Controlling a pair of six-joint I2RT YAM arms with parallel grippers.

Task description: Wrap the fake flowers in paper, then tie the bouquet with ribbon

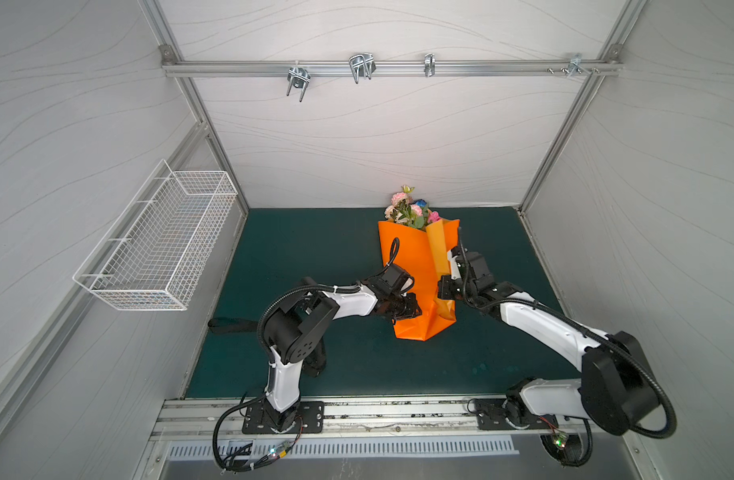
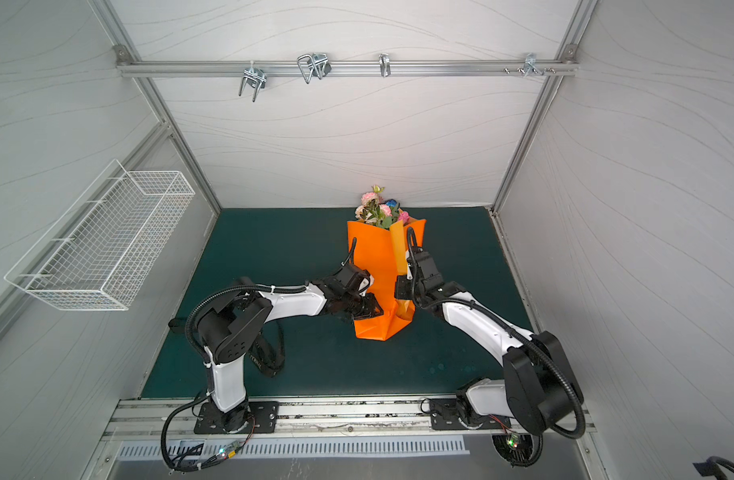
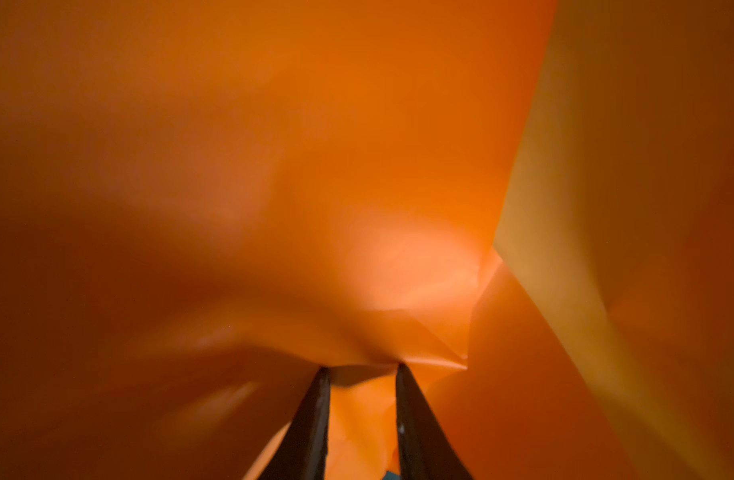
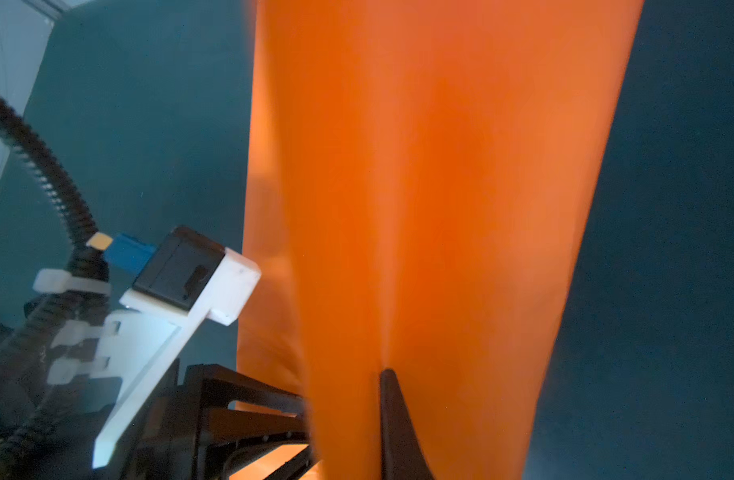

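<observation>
The bouquet of fake flowers [image 1: 409, 208] [image 2: 380, 208] lies on the green mat with its pink, cream and blue blooms towards the back wall. Orange wrapping paper [image 1: 407, 257] [image 2: 371, 257] is folded around its stems, which are hidden. My left gripper [image 1: 417, 311] [image 2: 380, 311] is clamped on the narrow lower end of the wrap; in the left wrist view, bunched paper [image 3: 357, 208] fills the gap between the left gripper's [image 3: 362, 370] dark fingers. My right gripper [image 1: 442, 286] [image 2: 400, 286] [image 4: 378, 372] is shut on the right-hand paper flap [image 4: 440, 187], which hides one finger.
A black ribbon with white lettering [image 1: 232, 324] [image 2: 269, 361] lies on the mat under my left arm. A white wire basket [image 1: 161, 245] hangs on the left wall. Metal hooks [image 1: 361, 68] hang from the back rail. The back wall stands just behind the blooms.
</observation>
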